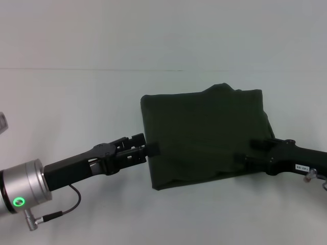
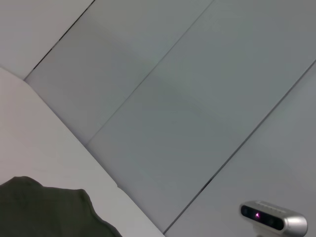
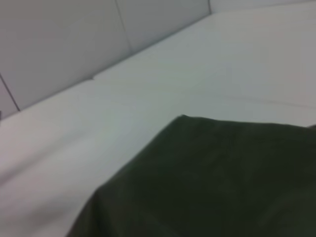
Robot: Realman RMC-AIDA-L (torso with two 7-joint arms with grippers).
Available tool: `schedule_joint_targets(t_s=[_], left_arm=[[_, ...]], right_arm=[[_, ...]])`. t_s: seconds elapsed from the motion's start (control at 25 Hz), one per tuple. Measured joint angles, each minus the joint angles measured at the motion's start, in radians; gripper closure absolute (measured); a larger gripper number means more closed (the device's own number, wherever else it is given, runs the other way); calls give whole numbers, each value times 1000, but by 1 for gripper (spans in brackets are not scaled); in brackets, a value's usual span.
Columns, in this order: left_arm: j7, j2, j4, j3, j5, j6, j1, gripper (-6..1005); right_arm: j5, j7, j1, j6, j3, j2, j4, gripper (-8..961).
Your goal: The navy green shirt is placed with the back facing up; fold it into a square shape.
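Observation:
The navy green shirt lies folded into a rough square on the white table, plain side up. A small fold bulges at its far edge. My left gripper sits at the shirt's left edge, raised well over the table, open with its tips clear of the cloth. My right gripper rests over the shirt's near right part, open, with cloth beneath it. A corner of the shirt shows in the left wrist view. The right wrist view shows the shirt close up, with no fingers in sight.
White table surface surrounds the shirt on all sides. Grey wall panels stand behind the table. A small grey camera with a pink light is mounted off the table. A cable hangs from my left wrist.

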Motion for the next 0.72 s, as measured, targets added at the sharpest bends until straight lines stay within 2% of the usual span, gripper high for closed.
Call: schedule_joint_targets(t_s=[0.4,0.72], left_arm=[[-7,0,3,1,0,1,0,53],[-8,1,4,1,0,1,0,53]], right_arm=[[-6,-52,-15,112,-1,3,11,179],[-2,-72,-25,102,0,3,8,179]])
